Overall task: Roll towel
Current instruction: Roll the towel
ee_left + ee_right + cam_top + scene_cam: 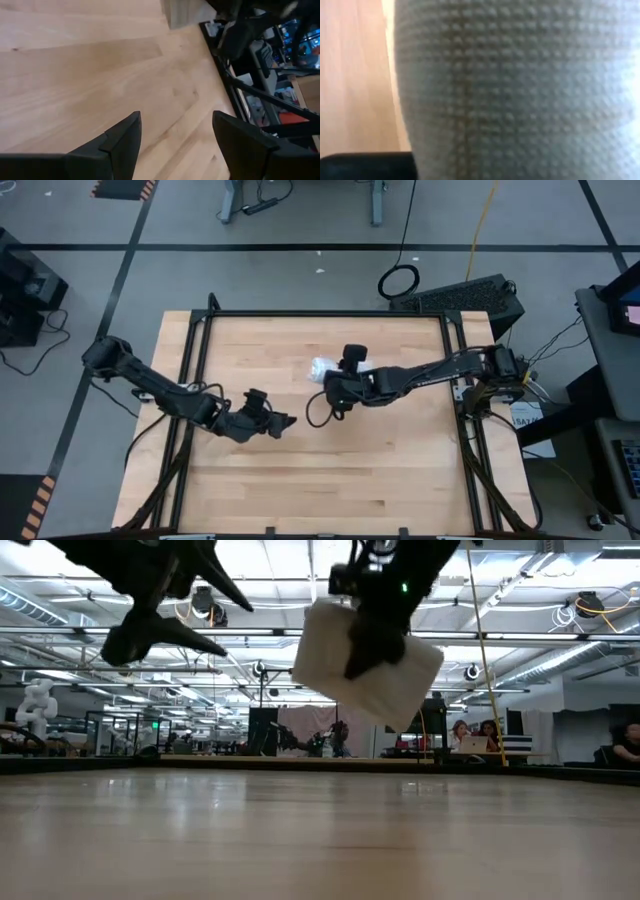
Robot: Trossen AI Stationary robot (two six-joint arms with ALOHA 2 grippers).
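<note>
1. Closest to the low camera lies the bare counter, pale wooden planks with a smooth, slightly glossy surface and nothing resting on it here.
2. Above it, near the middle of the counter, the right pincer holds the towel up in the air, clear of the wood. Its dark fingers are closed on the bundle.
3. The towel is already gathered into a compact, thick packet, more a squarish fold or stubby roll than a flat cloth. By my judgement the rolling itself is largely done; what seems left is to set the bundle down and let go.
4. Seen close in the right wrist view, the cloth is white with a fine woven, dimpled texture and a faint tan line running through it. It looks thin and soft.
5. The left pincer hovers off to the left side of the counter, well apart from the towel, its two dark pointed fingers spread open and holding nothing.
6. Beyond the counter's black metal frame is a large workshop with ceiling lights and seated people in the distance.
</note>
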